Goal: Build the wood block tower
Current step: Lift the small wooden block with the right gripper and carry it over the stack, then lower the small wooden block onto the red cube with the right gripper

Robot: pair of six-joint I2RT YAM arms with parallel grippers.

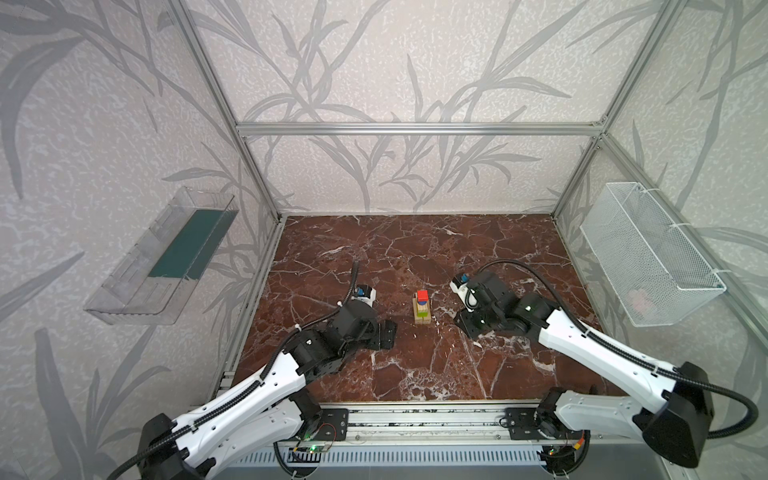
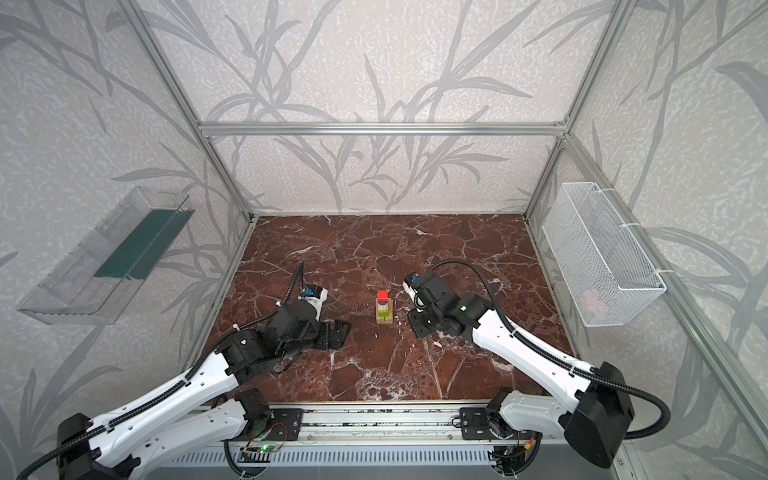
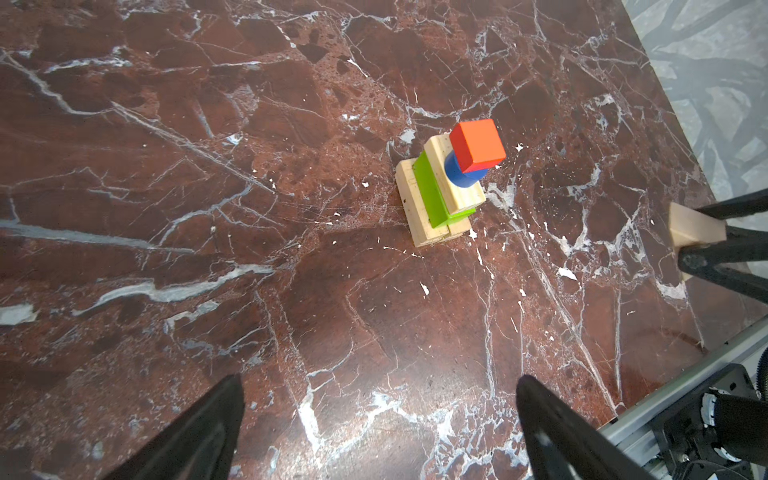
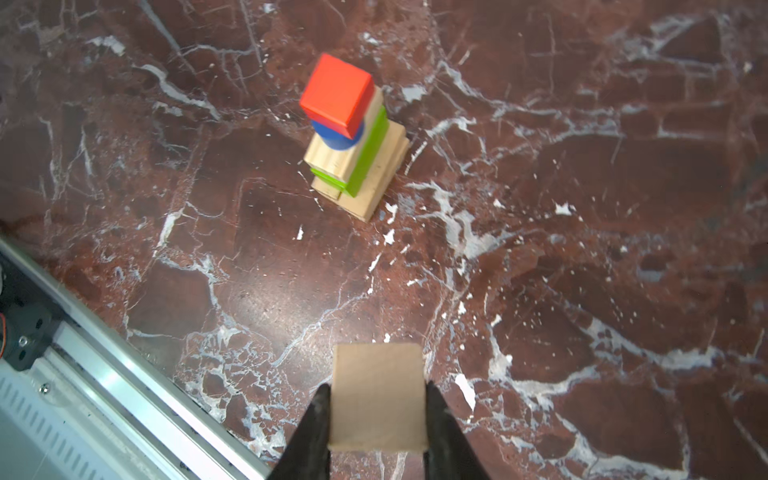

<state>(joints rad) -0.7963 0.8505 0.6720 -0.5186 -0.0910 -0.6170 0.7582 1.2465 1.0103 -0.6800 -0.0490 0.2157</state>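
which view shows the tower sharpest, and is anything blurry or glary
Left wrist view: the tower is crisp, the left gripper's fingers dark and soft. Right wrist view: the held pale block is blurred; a dull sheen lies on the table. In both top views the tower is tiny.

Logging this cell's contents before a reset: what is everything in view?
red block: one, red, top of the tower
blue disc: one, blue, under the red block
green bar: one, lime, middle layer
pale bars: several, natural wood, base and middle layers
pale block: one, natural wood, in the right gripper
table: one, red-brown marble, beneath everything
clear tray: one, transparent, left wall
wire basket: one, white, right wall
left gripper: one, black, open, empty
right gripper: one, black, shut on pale block
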